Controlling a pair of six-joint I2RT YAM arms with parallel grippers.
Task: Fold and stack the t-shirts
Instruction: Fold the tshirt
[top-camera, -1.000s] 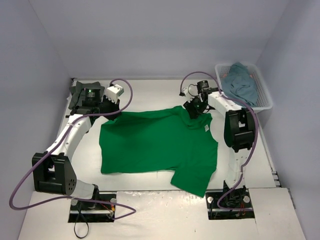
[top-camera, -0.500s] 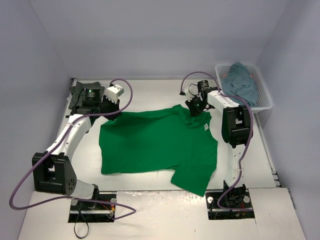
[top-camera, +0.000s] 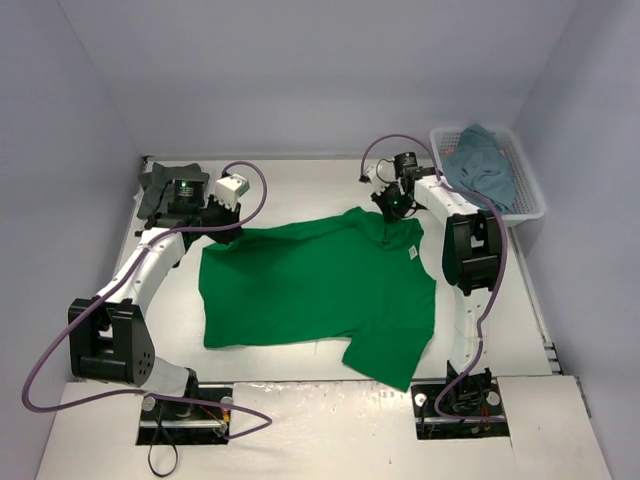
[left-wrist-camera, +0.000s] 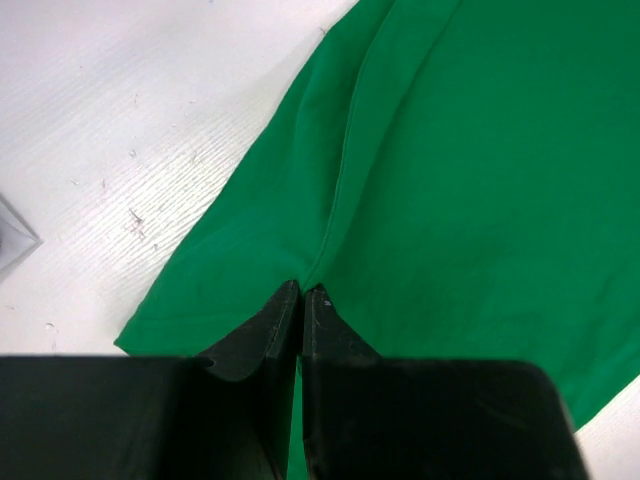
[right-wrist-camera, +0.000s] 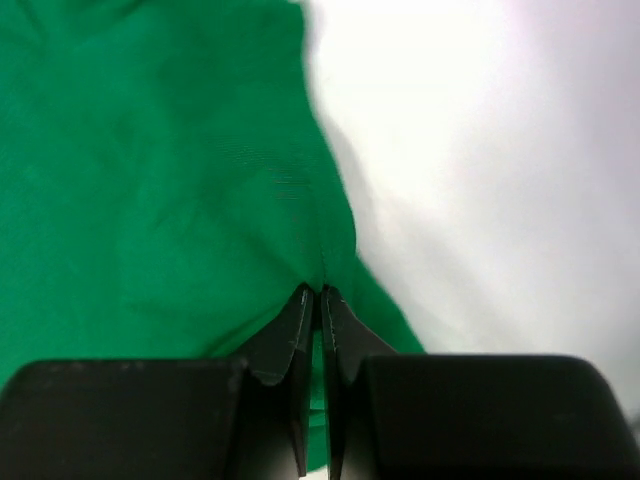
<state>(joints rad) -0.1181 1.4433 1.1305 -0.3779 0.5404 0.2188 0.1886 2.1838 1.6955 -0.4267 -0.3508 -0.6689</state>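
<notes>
A bright green t-shirt (top-camera: 310, 285) lies spread on the white table. My left gripper (top-camera: 222, 228) is shut on its far left corner; in the left wrist view the fingers (left-wrist-camera: 265, 335) pinch a fold of green t-shirt (left-wrist-camera: 480, 200). My right gripper (top-camera: 392, 212) is shut on the far right edge of the shirt, near the collar; in the right wrist view a pinch of green t-shirt (right-wrist-camera: 160, 190) sits between the fingertips (right-wrist-camera: 298, 315). A teal-blue t-shirt (top-camera: 482, 165) lies in the basket. A dark grey-green t-shirt (top-camera: 155, 185) lies at the far left.
The white mesh basket (top-camera: 530, 200) stands at the far right corner. Purple cables loop from both wrists. Grey walls close in the table on three sides. A white tag (top-camera: 412, 254) shows on the green shirt.
My right gripper has closed on the shirt's far right edge and moved slightly toward the back, pulling the cloth with it. The left gripper keeps its hold and has barely moved.
</notes>
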